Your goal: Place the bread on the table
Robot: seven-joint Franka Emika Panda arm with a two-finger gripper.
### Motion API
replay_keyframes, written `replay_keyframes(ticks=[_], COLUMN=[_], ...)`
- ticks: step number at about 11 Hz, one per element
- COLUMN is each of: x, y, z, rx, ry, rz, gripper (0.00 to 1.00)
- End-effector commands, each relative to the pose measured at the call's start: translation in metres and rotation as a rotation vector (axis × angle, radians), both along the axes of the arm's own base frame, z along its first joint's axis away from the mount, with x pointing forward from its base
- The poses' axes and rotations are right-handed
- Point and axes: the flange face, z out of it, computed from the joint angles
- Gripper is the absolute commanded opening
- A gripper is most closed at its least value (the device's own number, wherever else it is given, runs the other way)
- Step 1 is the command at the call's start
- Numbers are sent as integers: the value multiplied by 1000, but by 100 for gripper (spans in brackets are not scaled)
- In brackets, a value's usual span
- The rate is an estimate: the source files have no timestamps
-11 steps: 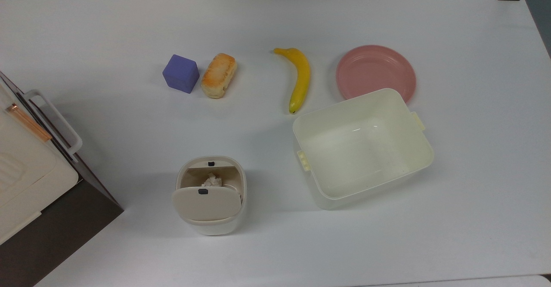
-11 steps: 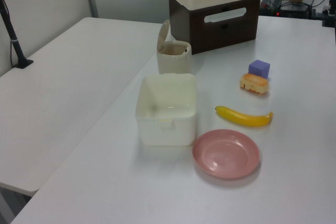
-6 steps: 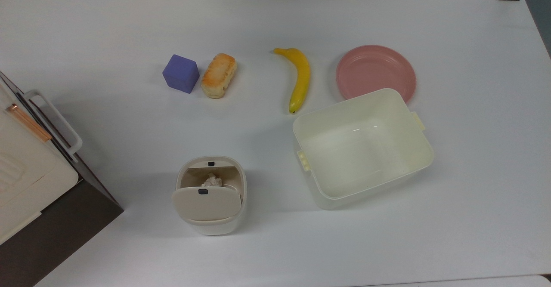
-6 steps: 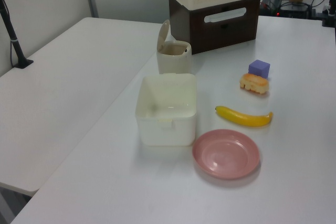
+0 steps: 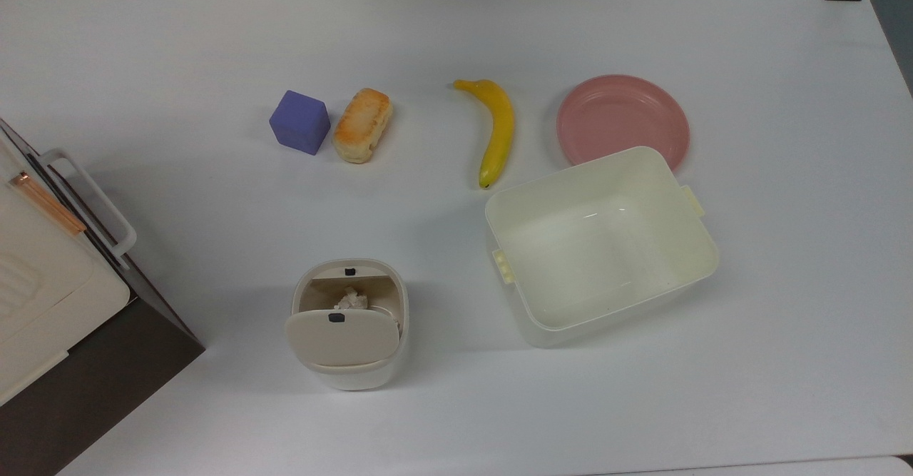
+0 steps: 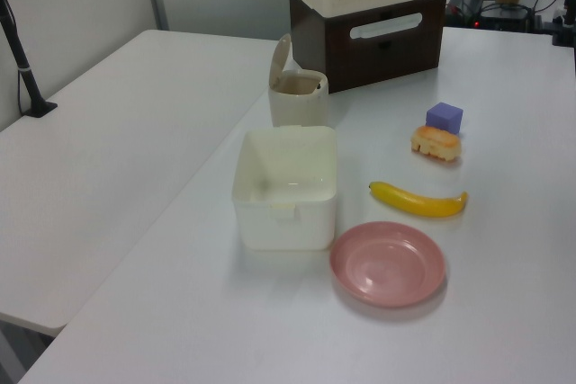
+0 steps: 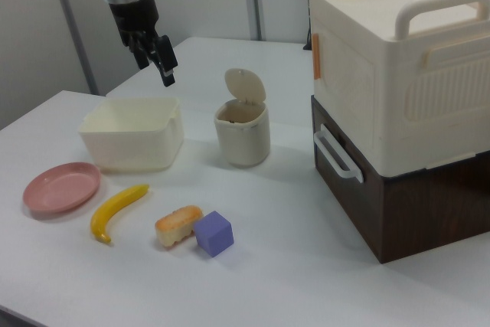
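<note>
Compare with a moment ago and you will find nothing on the surface [image 5: 178, 48] has shifted: cube, bread, banana, plate, box and bin all lie where they did. The one change is high and far, where the gripper [image 7: 157, 67] has moved a little. A dark tip now reaches slightly further into the top view's upper edge, probably one of its fingers.

Nearest you in the right view, the purple cube [image 7: 213, 233] and the bread [image 7: 178, 226] sit side by side, almost touching. The bread lies flat on the white surface with its toasted top up. The yellow banana [image 7: 116, 211] is to the right view's left of it, with the pink plate [image 7: 61, 186] further left again.

Behind these stand the open cream box [image 7: 130, 143] and the small bin [image 7: 242, 137] with its lid tipped up. The plate's rim tucks close against the box. To the right view's right, a cream case on a dark brown base [image 7: 398, 74] rises above everything else.

The surface is plain, smooth white and wide. In the left view, a second white table runs alongside it. Grey wall panels and upright posts close the room behind.

The gripper hangs in the air above the far side of the box, fingers spread and holding nothing. The bread is well apart from it, low and nearer to you.
</note>
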Motion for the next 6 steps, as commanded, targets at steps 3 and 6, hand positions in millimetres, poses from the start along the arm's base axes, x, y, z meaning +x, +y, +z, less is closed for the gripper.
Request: replay_keyframes(ticks=[3, 6], x=[-8, -8], y=[5, 4], z=[-9, -7], rx=[20, 19], ry=[44, 40], rz=[21, 13], gripper=[100, 100])
